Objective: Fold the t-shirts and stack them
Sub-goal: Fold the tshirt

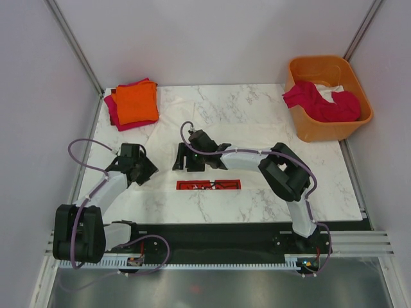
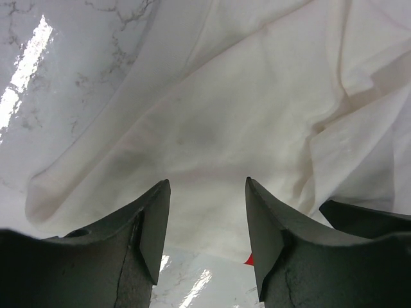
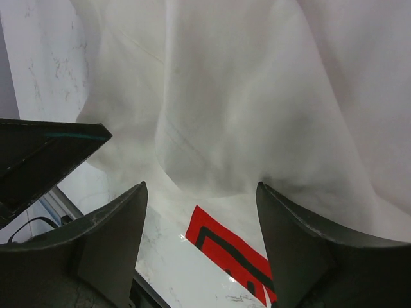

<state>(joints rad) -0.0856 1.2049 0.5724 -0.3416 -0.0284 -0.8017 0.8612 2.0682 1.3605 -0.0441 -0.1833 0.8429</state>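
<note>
The white t-shirt (image 2: 244, 115) lies spread and creased on the bench (image 1: 257, 199), in the middle and towards the far side. It is hard to tell from the marble in the top view. Its near edge runs just on the near side of both tools' fingertips. The left tool (image 2: 205, 224) hangs low over the shirt's left near corner with its jaws apart and nothing between them. The right tool (image 3: 202, 237) hangs over the near edge further right, also spread and empty. A red panel (image 3: 225, 247) with dark markings shows at that edge. Whether it is printed on the shirt or lies under it cannot be told. The step in hand appears to be taking the near edge at two points for a fold. Lower each tool until one finger slides under the edge, then close on the cloth alone, not on the bench. Take both grips on the same edge line, well apart, so the cloth lifts level rather than bunching. Smooth the diagonal creases in front of the left tool by tensioning outward before carrying over. The finished shirt belongs on the folded stack (image 1: 136, 104) at the far left. More cloth waits in the tub (image 1: 319, 69) at the far right.
</note>
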